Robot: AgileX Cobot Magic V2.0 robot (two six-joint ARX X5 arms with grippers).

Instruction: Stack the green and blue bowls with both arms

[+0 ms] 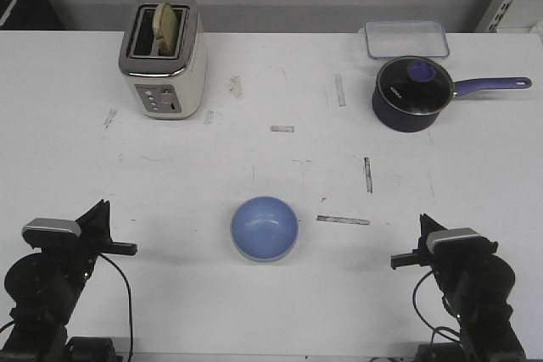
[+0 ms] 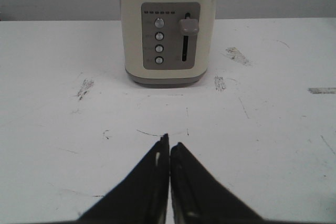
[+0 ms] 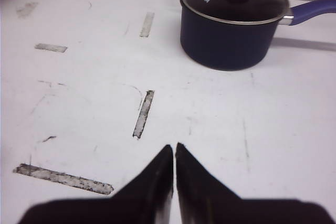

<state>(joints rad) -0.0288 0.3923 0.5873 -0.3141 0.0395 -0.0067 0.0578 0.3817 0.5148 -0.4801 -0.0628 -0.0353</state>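
The light blue bowl [image 1: 265,228] sits upright on the white table [image 1: 271,158] near its front edge, midway between the arms. A pale band shows under its near rim; I cannot tell whether that is the green bowl, and no separate green bowl is in view. My left gripper [image 1: 129,249] is held up above the table at the front left, well left of the bowl, shut and empty [image 2: 169,143]. At the front right my right gripper [image 1: 397,258] is likewise shut with nothing in it [image 3: 174,148]. Neither wrist view shows more than a sliver of a bowl.
A cream toaster [image 1: 163,57] with bread in it stands at the back left, straight ahead of the left gripper [image 2: 168,30]. A dark blue lidded saucepan [image 1: 411,93] with its handle pointing right and a clear lidded box [image 1: 405,38] are at the back right.
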